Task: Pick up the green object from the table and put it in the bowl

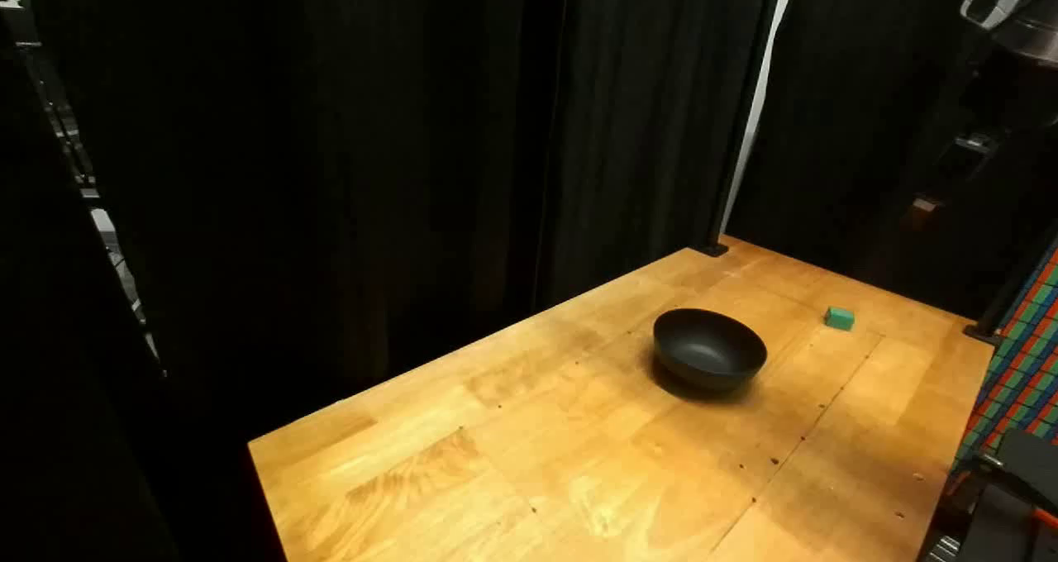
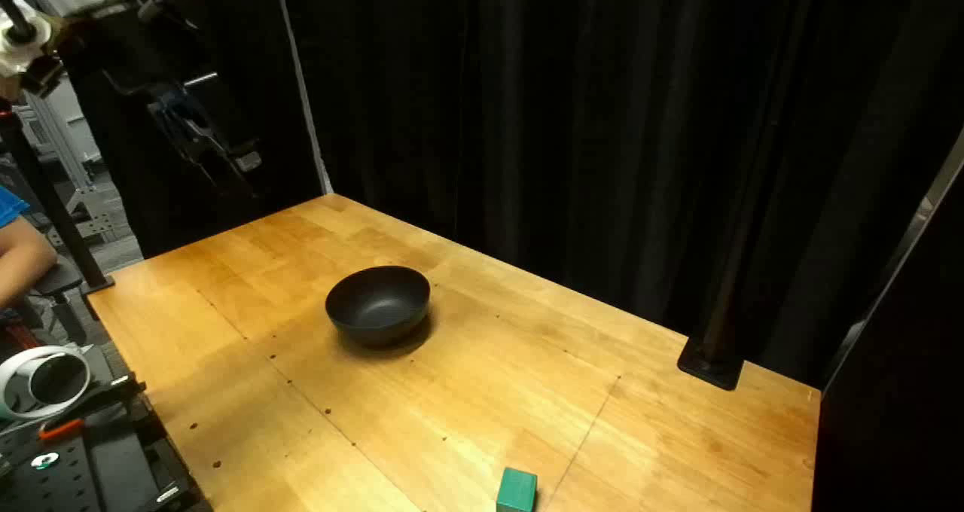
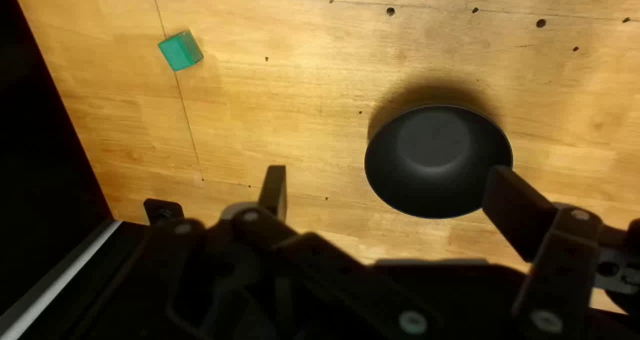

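Observation:
The green object is a small block on the wooden table. It also shows at the lower edge of an exterior view and at the upper left of the wrist view. The black bowl stands upright on the table, apart from the block; it shows in an exterior view and in the wrist view. No object shows inside it. My gripper is open, with nothing between its fingers. It hangs well above the table, dark against the curtain in an exterior view.
Black curtains surround the table. A dark post with a foot plate stands at the table's edge. A black bench with a white ring-shaped item and an orange tool adjoins the table. A person's arm shows beyond it.

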Robot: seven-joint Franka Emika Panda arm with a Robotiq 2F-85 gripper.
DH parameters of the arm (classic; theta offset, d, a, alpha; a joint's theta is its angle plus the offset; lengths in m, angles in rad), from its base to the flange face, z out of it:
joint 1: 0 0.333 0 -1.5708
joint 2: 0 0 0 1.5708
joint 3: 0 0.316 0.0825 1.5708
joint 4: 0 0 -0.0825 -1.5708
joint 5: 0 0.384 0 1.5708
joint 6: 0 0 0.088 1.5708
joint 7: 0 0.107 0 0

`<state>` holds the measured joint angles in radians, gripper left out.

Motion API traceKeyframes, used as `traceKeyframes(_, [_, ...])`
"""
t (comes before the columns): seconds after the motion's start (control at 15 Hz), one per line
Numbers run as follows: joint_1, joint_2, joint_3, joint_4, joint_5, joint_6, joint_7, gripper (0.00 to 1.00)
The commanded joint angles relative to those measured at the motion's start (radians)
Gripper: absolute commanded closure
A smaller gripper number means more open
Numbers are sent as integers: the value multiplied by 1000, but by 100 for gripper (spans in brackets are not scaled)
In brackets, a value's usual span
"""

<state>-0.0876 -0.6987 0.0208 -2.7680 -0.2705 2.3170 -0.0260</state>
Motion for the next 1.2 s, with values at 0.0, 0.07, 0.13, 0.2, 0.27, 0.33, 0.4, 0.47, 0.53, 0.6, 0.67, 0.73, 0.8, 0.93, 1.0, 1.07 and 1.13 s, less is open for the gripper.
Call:
traceKeyframes(0.0, [2, 0, -1, 2, -1, -2, 1, 0])
traceKeyframes(0.07, [2, -1, -1, 2, -1, -3, 1, 0])
traceKeyframes(0.13, [2, -2, -1, 2, -1, -2, 1, 0])
traceKeyframes(0.2, [2, -1, -1, 2, -1, -3, 1, 0])
traceKeyframes(0.27, [-18, 42, 9, 10, -18, 30, 30, 0])
traceKeyframes(0.33, [-51, 122, 20, 31, -40, 71, 74, 0])
traceKeyframes(0.4, [-85, 198, 24, 53, -59, 105, 116, 0])
traceKeyframes(0.47, [-125, 253, 27, 69, -87, 127, 167, 0])
traceKeyframes(0.53, [-154, 300, 31, 89, -106, 128, 216, 0])
traceKeyframes(0.6, [-184, 357, 30, 110, -130, 151, 269, 0])
traceKeyframes(0.67, [-212, 419, 29, 137, -154, 171, 327, 0])
traceKeyframes(0.73, [-235, 481, 23, 169, -179, 184, 383, 0])
traceKeyframes(0.8, [-252, 544, 13, 204, -203, 200, 442, 0])
traceKeyframes(0.93, [-259, 670, -25, 283, -225, 220, 546, 0])
traceKeyframes(1.0, [-252, 734, -51, 322, -225, 241, 595, 0])
traceKeyframes(1.07, [-240, 797, -81, 363, -219, 263, 638, 0])
traceKeyframes(1.13, [-225, 860, -113, 405, -213, 289, 683, 0])
